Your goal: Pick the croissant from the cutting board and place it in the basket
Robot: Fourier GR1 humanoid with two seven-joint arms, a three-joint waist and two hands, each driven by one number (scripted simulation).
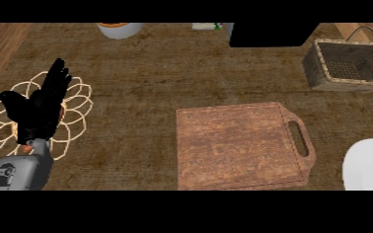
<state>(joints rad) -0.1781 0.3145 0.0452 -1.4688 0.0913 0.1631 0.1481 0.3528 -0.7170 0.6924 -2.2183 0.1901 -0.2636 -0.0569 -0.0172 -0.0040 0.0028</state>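
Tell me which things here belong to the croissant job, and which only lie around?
For the job:
- cutting board, no croissant visible on it
- basket
- left hand, open, resting at the left

Only lying around:
- wire trivet
- white cup
- black box
- white plate

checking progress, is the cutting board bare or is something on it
Bare: the cutting board shows only wood grain; no croissant in view.

The white round cup up top is cut off by the edge, same for the square wicker basket and a white rounded object at right.
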